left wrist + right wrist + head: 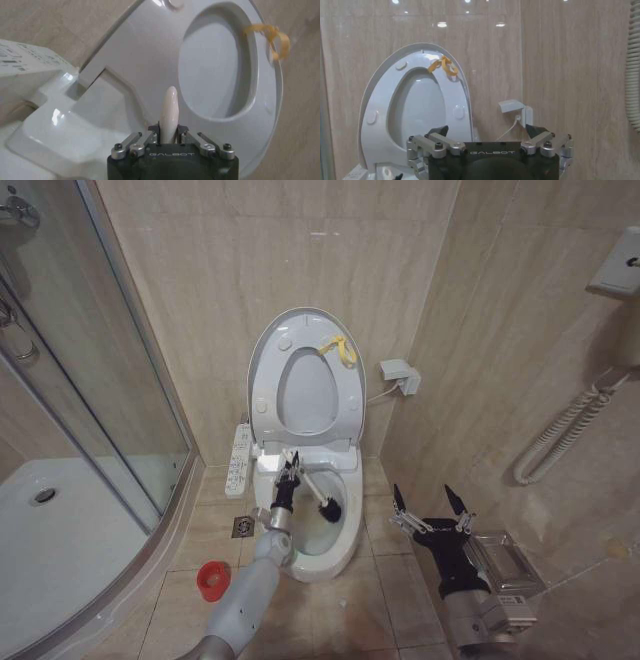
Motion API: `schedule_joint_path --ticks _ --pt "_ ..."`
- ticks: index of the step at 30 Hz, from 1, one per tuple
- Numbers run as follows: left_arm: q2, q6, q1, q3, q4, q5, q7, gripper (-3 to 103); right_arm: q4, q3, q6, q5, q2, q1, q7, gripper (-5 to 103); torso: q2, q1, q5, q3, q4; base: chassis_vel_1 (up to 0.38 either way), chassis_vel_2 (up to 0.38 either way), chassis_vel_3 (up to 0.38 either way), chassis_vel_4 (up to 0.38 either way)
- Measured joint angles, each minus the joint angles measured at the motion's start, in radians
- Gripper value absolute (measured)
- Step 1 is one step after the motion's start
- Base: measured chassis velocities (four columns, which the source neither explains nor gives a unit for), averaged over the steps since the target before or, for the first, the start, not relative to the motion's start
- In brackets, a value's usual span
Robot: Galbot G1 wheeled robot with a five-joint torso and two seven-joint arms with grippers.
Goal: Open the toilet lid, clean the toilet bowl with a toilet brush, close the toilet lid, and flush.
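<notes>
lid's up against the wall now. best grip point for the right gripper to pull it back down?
Judging by its pose, grip the toilet lid at its top rim by the yellow loop tag. The lid stands upright against the wall, so that edge is free and farthest from the hinge. Come from the front, slightly right; the right gripper is open there, while the left gripper holds the toilet brush.

The left arm is extended forward with its gripper point(289, 467) clamped shut, while the right gripper point(431, 502) is held low at the side, fingers spread.
</notes>
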Motion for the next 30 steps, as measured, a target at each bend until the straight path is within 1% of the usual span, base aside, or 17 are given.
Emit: schedule_joint_path --ticks 1,6,9,11,13,15,16,18,20,21,23,24,26,27,28,29,30 --pt "0.0 0.0 0.0 0.0 0.0 0.0 0.0 21 0.0 0.0 0.0 0.0 0.0 0.0 0.0 100 0.0 0.0 0.0 0.0 0.0 0.0 0.0 0.0 0.0" --pt "0.01 -0.044 -0.002 -0.016 0.016 0.103 -0.001 21 0.0 0.0 0.0 0.0 0.0 0.0 0.0 100 0.0 0.0 -0.0005 0.0 -0.0002 0.0 0.0 0.0 0.0" --pt "-0.002 -0.067 -0.013 -0.02 0.018 0.135 -0.011 21 0.0 0.0 0.0 0.0 0.0 0.0 0.0 100 0.0 0.0 -0.0003 0.0 -0.0003 0.0 0.0 0.0 0.0" --pt "-0.012 -0.069 -0.017 -0.02 0.016 0.128 -0.02 21 0.0 0.0 0.0 0.0 0.0 0.0 0.0 100 0.0 0.0 -0.0004 0.0 -0.0003 0.0 0.0 0.0 0.0" --pt "-0.041 -0.073 -0.025 -0.033 0.015 0.08 -0.035 21 0.0 0.0 0.0 0.0 0.0 0.0 0.0 100 0.0 0.0 -0.0004 0.0 -0.0005 0.0 0.0 0.0 0.0" --pt "-0.045 -0.075 -0.024 -0.046 0.013 0.024 -0.037 21 0.0 0.0 0.0 0.0 0.0 0.0 0.0 100 0.0 0.0 0.0001 0.0 -0.0001 0.0 0.0 0.0 0.0" --pt "-0.045 -0.075 -0.024 -0.046 0.013 0.024 -0.037 21 0.0 0.0 0.0 0.0 0.0 0.0 0.0 100 0.0 0.0 0.0001 0.0 -0.0001 0.0 0.0 0.0 0.0" --pt "-0.045 -0.075 -0.013 -0.052 -0.001 -0.013 -0.033 21 0.0 0.0 0.0 0.0 0.0 0.0 0.0 100 0.0 0.0 0.0 0.0 0.0002 0.0 0.0 0.0 0.0" --pt "-0.045 -0.075 -0.012 -0.053 -0.001 -0.014 -0.031 21 0.0 0.0 0.0 0.0 0.0 0.0 0.0 100 0.0 0.0 0.0 0.0 0.0002 0.0 0.0 0.0 0.0" --pt "-0.045 -0.083 -0.008 -0.064 0.008 0.002 -0.017 21 0.0 0.0 0.0 0.0 0.0 0.0 0.0 100 0.0 0.0 0.0 0.0 0.0001 0.0 0.0 0.0 0.0" --pt "-0.048 -0.117 -0.002 -0.084 0.057 0.111 0.005 21 0.0 0.0 0.0 0.0 0.0 0.0 0.0 100 0.0 0.0 -0.0003 0.0 -0.0001 0.0 0.0 0.0 0.0" --pt "-0.048 -0.117 -0.002 -0.084 0.057 0.111 0.005 21 0.0 0.0 0.0 0.0 0.0 0.0 0.0 100 0.0 0.0 -0.0003 0.0 -0.0001 0.0 0.0 0.0 0.0" --pt "-0.043 -0.138 0.012 -0.101 0.07 0.23 0.001 21 0.0 0.0 0.0 0.0 0.0 0.0 0.0 100 0.0 0.0 0.0003 0.0 0.0004 0.0 0.0 0.0 0.0" --pt "-0.034 -0.146 0.016 -0.108 0.071 0.285 -0.001 21 0.0 0.0 0.0 0.0 0.0 0.0 0.0 100 0.001 0.0 0.0 0.0 -0.0003 0.0 0.0 0.0 0.0" --pt "-0.034 -0.146 0.016 -0.108 0.071 0.285 -0.001 21 0.0 0.0 0.0 0.0 0.0 0.0 0.0 100 0.001 0.0 0.0 0.0 -0.0003 0.0 0.0 0.0 0.0" --pt "-0.023 -0.153 0.021 -0.11 0.067 0.319 -0.002 21 0.0 0.0 0.0 0.0 0.0 0.0 0.0 100 0.0 0.0 0.0002 0.0 0.0 0.0 0.0 0.0 0.0" --pt "-0.017 -0.153 0.026 -0.11 0.058 0.33 -0.005 21 0.0 0.0 0.0 0.0 0.0 0.0 0.0 100 0.0 0.0 0.0001 0.0 0.0002 0.0 0.0 0.0 0.0"
